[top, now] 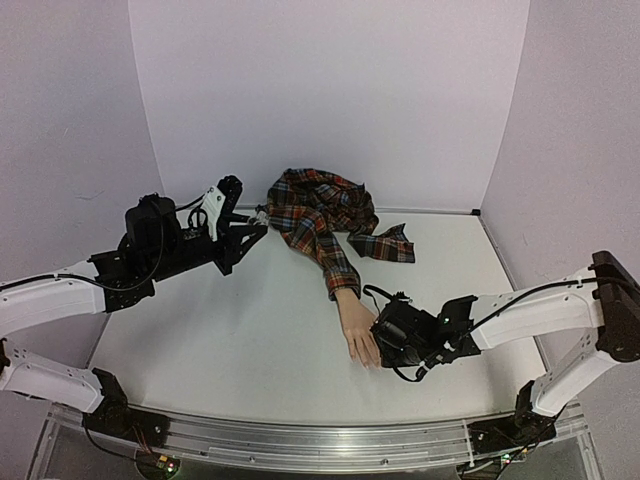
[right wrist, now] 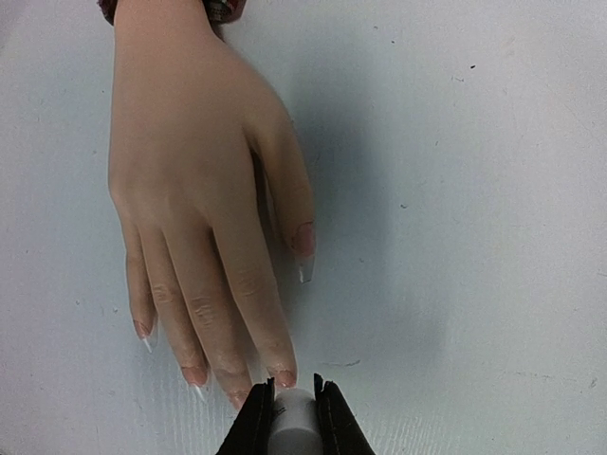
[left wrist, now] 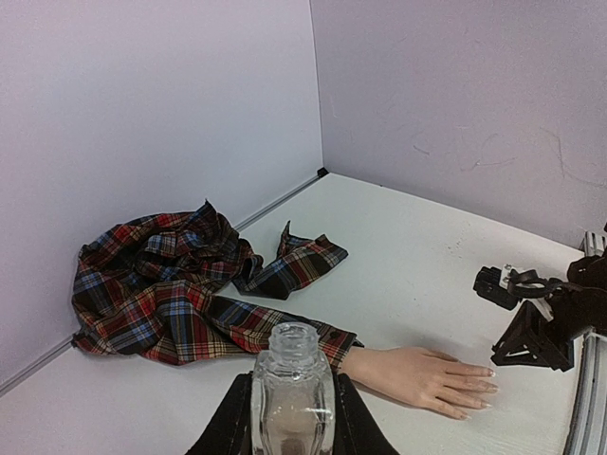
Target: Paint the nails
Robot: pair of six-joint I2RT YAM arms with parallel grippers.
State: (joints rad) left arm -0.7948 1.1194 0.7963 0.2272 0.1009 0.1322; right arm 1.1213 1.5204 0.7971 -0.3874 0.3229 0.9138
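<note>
Counter (top: 250, 330), white.
- Mannequin hand (top: 356, 325): palm down, front centre, wrist in the plaid sleeve (top: 335, 265) of a crumpled shirt.
- Nails (right wrist: 303, 239): on its fingertips.
- Right pincer (right wrist: 292, 389): clamped on a small white cylinder (right wrist: 294, 422), just beside the index fingertip.
- Left pincer (left wrist: 292, 403): gripping an open glass bottle (left wrist: 292, 374) upright, well apart at left.
</note>
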